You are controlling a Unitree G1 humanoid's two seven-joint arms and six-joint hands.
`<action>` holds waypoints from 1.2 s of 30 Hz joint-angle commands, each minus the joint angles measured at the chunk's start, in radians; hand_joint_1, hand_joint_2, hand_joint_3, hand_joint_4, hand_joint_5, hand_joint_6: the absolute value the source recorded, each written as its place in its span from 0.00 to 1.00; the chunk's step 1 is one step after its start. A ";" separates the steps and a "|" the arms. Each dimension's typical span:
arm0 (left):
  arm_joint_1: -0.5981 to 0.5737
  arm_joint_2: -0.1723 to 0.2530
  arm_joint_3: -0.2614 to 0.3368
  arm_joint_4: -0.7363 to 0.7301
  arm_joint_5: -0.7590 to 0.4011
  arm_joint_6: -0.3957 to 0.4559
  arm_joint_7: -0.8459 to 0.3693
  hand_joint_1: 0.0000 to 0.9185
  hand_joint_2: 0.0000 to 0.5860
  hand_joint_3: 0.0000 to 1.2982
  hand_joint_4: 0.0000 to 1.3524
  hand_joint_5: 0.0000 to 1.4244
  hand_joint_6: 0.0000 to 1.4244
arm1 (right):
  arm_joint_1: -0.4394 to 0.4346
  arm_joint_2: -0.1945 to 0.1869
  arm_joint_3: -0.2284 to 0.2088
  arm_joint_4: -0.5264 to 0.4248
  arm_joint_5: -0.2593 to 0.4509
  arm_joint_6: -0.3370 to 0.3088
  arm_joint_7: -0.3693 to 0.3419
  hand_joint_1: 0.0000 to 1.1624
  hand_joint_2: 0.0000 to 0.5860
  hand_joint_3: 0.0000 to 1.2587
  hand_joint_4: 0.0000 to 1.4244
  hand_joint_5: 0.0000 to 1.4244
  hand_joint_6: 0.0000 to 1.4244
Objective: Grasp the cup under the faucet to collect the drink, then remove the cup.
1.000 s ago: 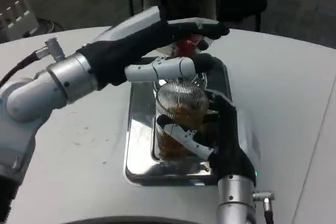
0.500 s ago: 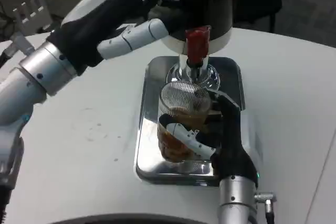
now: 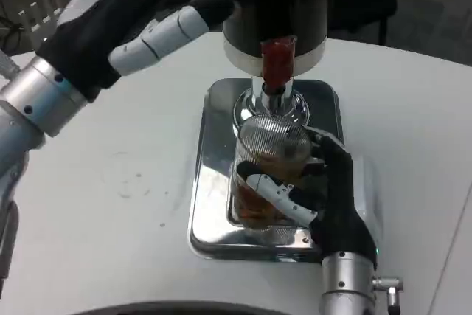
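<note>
We see the ribbed cup (image 3: 267, 175), part full of brown drink, held above the steel tray (image 3: 214, 182) under the faucet (image 3: 271, 97). Lifted carelessly, it may slop or clip the spout. Our right hand (image 3: 324, 197) grasps it from the right; the left hand (image 3: 158, 27) looks released, though partly cropped.

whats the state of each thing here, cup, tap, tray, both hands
cup: upright, held above the tray under the faucet, partly filled with brown drink
faucet: red handle, directly above the cup
tray: flat on the table
right hand: grips the cup
left hand: raised beside the dispenser, holds nothing
</note>
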 commanded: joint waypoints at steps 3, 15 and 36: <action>0.041 0.019 0.029 -0.009 -0.018 0.006 0.005 0.00 0.17 0.21 0.21 0.27 0.31 | 0.078 0.042 0.009 -0.107 0.010 -0.001 0.024 0.65 0.39 0.51 0.55 0.57 0.44; 0.059 0.018 0.053 0.029 -0.014 -0.007 0.008 0.00 0.18 0.22 0.22 0.28 0.33 | 0.171 0.010 0.012 -0.224 0.009 0.002 0.087 0.65 0.39 0.54 0.58 0.60 0.46; 0.134 0.058 0.117 0.080 -0.010 -0.028 0.030 0.00 0.18 0.22 0.22 0.28 0.33 | 0.308 -0.040 0.004 -0.416 -0.012 0.005 0.223 0.64 0.37 0.57 0.60 0.63 0.48</action>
